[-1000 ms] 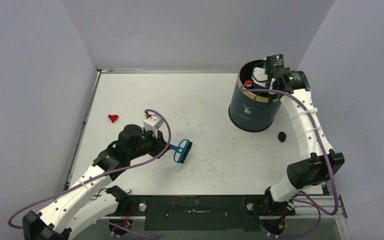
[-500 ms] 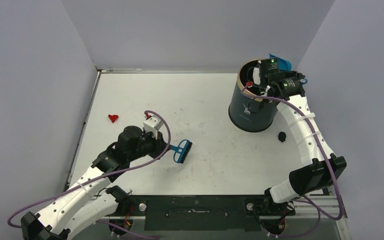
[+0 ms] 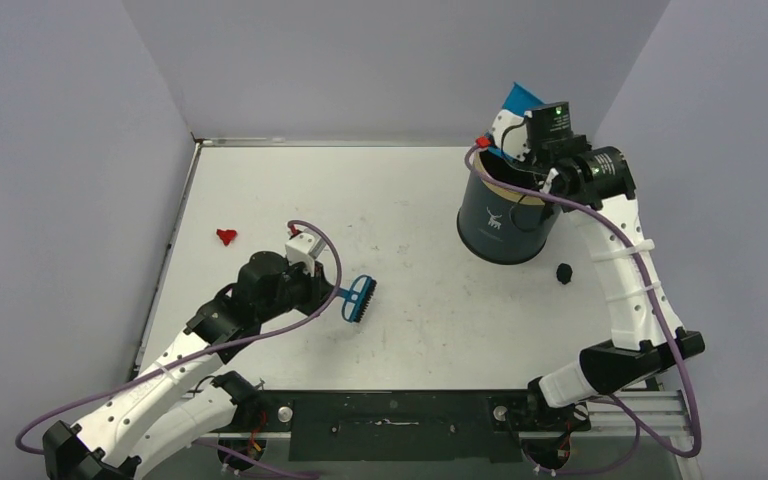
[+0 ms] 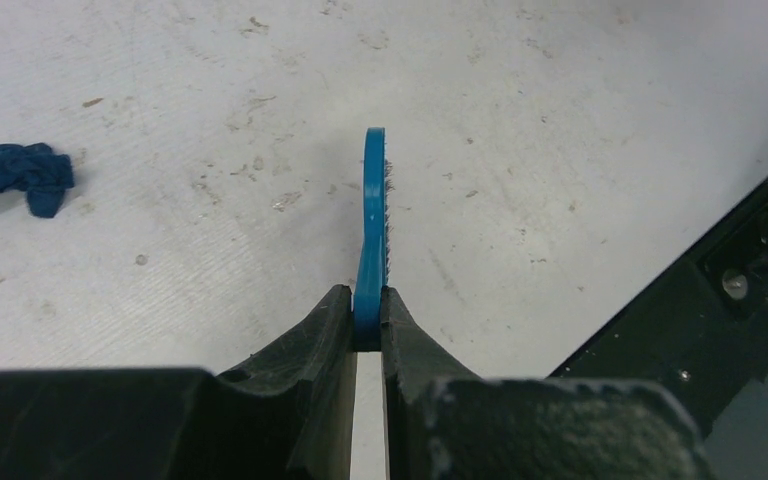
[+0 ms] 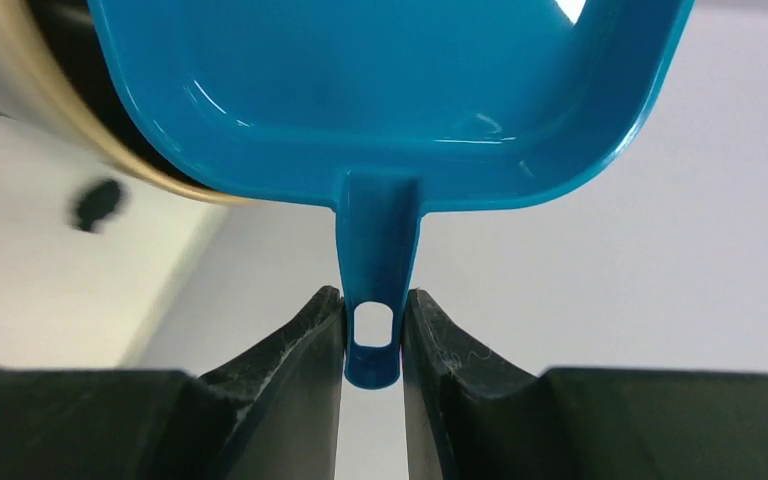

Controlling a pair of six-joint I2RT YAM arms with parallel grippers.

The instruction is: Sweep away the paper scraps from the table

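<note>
Left tool (image 4: 368, 322) is clenched hard on the handle of the blue plastic hand brush with black bristles (image 3: 361, 299). It holds the brush on edge, low over the white scuffed surface (image 3: 410, 190), head pointing away from the arm. Whether the bristles touch down, I can't tell.

On the other side, the right tool (image 5: 372, 335) is pinching the stubby handle of the blue plastic dustpan (image 5: 390, 90). The pan is tipped up above the far rim of the dark round bin with the gold rim (image 3: 505, 225), which stands at the far right of the surface.

A red paper scrap (image 3: 225, 236) lies near the left edge, well apart from the brush. A black paper scrap (image 3: 564, 271) sits just beside the bin, on its near right. The left wrist view picks up a dark blue paper scrap (image 4: 15, 176), off to the brush's left.
</note>
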